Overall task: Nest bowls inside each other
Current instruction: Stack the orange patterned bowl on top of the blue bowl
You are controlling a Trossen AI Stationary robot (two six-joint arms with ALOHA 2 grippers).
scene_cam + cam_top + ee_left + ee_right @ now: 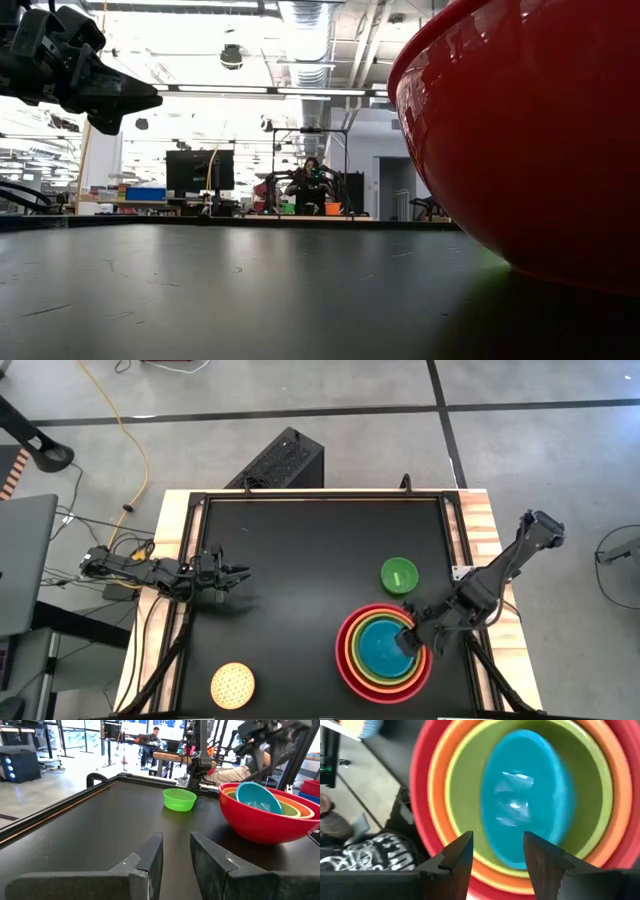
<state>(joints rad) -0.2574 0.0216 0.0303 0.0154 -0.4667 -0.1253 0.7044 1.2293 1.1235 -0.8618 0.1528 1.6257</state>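
A large red bowl [345, 660] stands near the table's right front, with an orange bowl [352, 632] and a lime green bowl [364, 628] nested in it. Inside them lies a blue bowl [257, 797], tilted with one rim raised. My right gripper [497, 842] hangs open just above the blue bowl's near rim [520, 862], slanting down, with nothing between its fingers. A small green bowl [399, 575] stands on its base beyond the stack. A speckled yellow bowl [232, 684] sits at the front left. My left gripper [240, 572] waits open and level at the table's left edge.
The black table top has a raised rim [320, 496] and wooden boards at both sides [480, 525]. A dark box [280, 460] stands on the floor beyond the far edge. Bare table lies in the middle and far left [300, 560]. A person sits far off in the room [310, 180].
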